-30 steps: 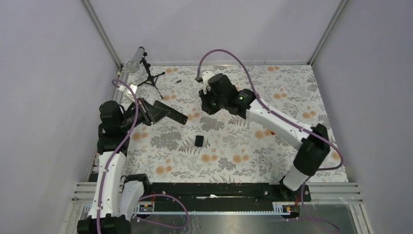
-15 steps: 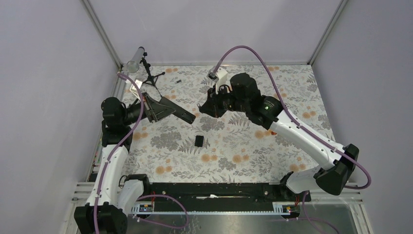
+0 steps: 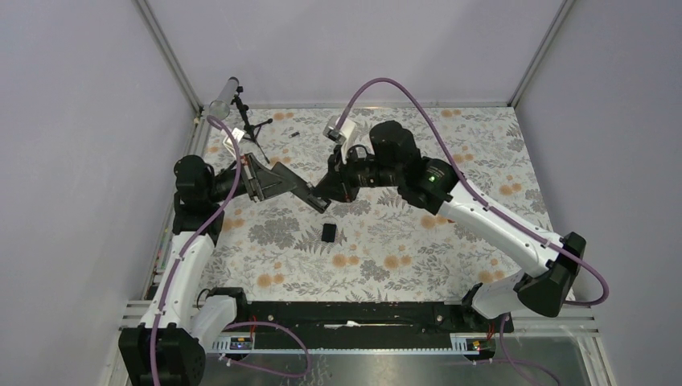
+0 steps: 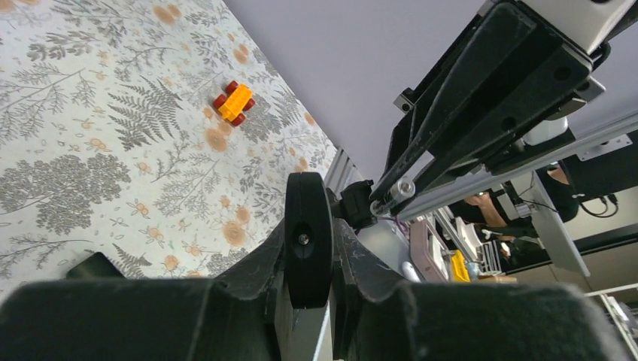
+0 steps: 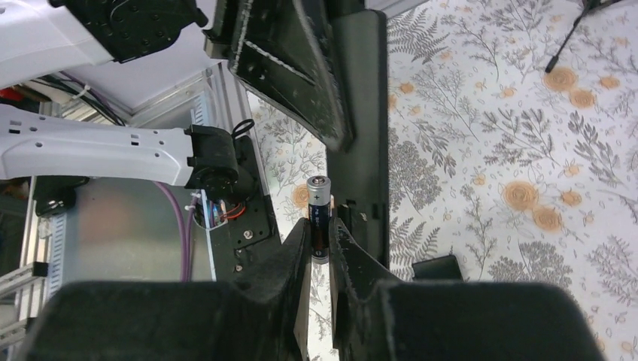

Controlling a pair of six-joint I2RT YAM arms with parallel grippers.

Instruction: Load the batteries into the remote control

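My left gripper is shut on the remote control, a slim black bar held above the table and pointing right. In the left wrist view the remote shows end-on between the fingers. My right gripper is shut on a battery, plus end outward, right beside the remote's open end. I cannot tell whether they touch. The small black cover lies flat on the table below them. A second battery lies at the back of the table.
A black mini tripod with a clear tube stands at the back left corner. A yellow toy car with red wheels sits on the floral table cover. The right arm fills the space in front of the left wrist.
My right gripper has swung left and up with the battery to the remote's end. My left arm has pushed the remote rightward toward it.
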